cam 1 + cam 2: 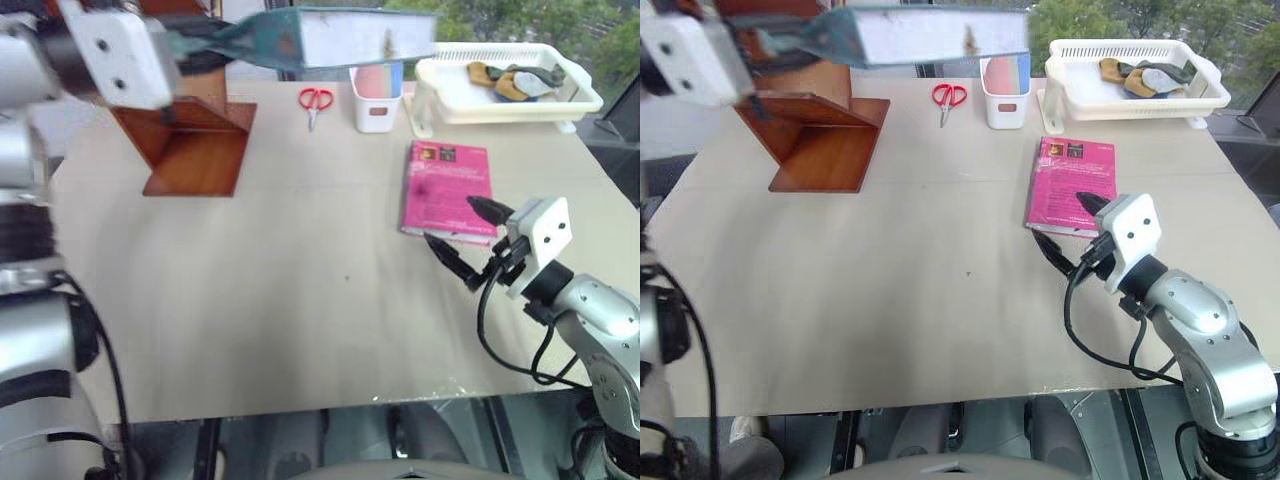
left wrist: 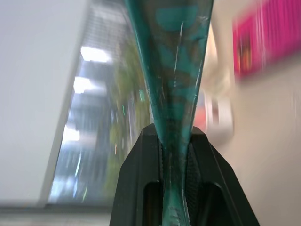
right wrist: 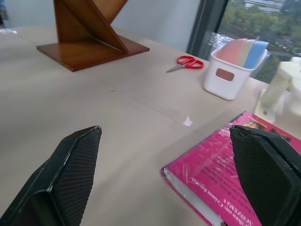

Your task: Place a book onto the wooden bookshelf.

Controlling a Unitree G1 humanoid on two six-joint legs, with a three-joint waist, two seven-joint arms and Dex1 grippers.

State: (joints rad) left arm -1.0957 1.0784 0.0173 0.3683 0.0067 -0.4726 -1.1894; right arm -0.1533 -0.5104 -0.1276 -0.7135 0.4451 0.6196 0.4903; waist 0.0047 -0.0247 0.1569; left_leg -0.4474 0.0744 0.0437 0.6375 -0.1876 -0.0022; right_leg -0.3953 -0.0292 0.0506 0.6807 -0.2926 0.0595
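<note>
Gripping the book (image 1: 330,38) by its spine, the left gripper (image 2: 175,155) was clamped shut; the right gripper (image 1: 470,240) gaped empty beside a pink book (image 1: 449,190).

My left gripper (image 2: 175,188) runs off the bottom edge of the left wrist view, and the book (image 2: 171,70) it pinches is cut by the top. Behind it the pink book (image 2: 270,37) is a blur. In the head views, my arm and the teal book hide the upper boards of the wooden bookshelf (image 1: 195,150).
</note>
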